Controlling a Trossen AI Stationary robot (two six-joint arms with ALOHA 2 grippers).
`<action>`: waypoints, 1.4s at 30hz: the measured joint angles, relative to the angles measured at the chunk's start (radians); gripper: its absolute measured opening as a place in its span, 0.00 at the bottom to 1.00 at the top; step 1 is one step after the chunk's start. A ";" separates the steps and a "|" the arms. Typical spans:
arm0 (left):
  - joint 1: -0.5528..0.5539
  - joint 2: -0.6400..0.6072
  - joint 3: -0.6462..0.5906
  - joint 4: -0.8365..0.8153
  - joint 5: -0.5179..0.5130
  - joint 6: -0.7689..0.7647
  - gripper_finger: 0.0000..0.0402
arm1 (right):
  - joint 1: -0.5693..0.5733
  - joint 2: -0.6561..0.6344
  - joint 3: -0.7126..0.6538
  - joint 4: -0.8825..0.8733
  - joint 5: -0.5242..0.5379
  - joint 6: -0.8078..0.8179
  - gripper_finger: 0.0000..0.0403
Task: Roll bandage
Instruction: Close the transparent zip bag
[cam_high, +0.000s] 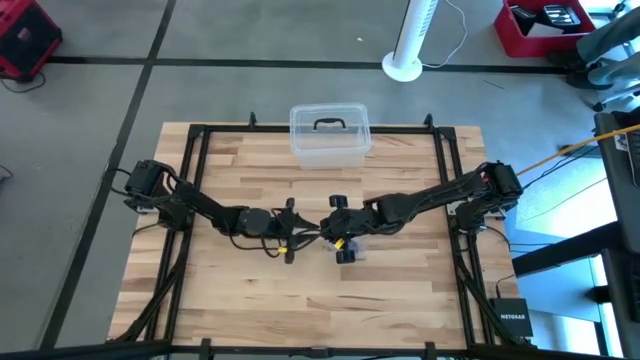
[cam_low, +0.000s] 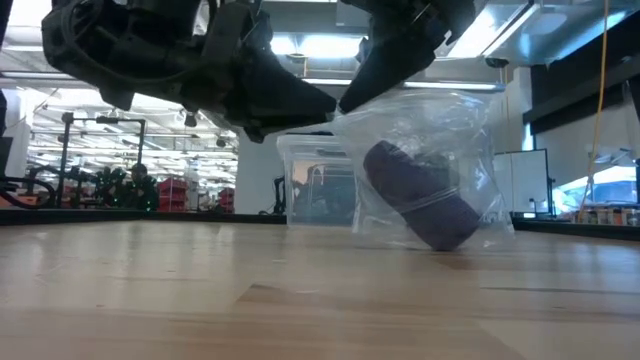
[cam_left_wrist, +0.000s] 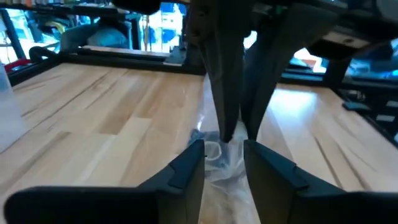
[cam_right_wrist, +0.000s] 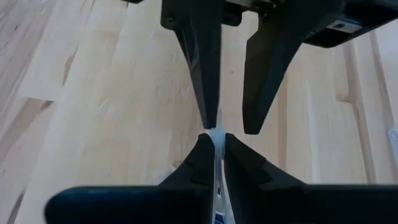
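right jaws pinch bag edge | left jaws around it, gapped | bandage inside, below

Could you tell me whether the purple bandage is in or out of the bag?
In: the small purple fabric bandage roll shows through the clear crinkly plastic bag.

Both arms reach inward from the outer table edges and meet near table centre. Left gripper and right gripper sit tip to tip, nearly touching. Right gripper fingers are pinched together on a thin clear film edge. Left gripper fingers stand slightly apart with crinkled clear plastic between them; whether they actually clamp it is unclear. In the low view both wrists hang above the tabletop, angled down toward the same spot.
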 joint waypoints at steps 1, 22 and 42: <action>0.000 0.000 0.006 -0.016 0.000 0.007 0.27 | 0.000 0.000 0.000 0.000 0.000 0.000 0.07; -0.049 0.001 0.063 -0.112 -0.344 0.075 0.00 | -0.003 0.001 0.003 -0.007 0.079 0.074 0.08; -0.053 0.005 0.061 -0.140 -0.213 -0.018 0.02 | 0.013 0.002 0.080 -0.231 0.123 0.105 0.08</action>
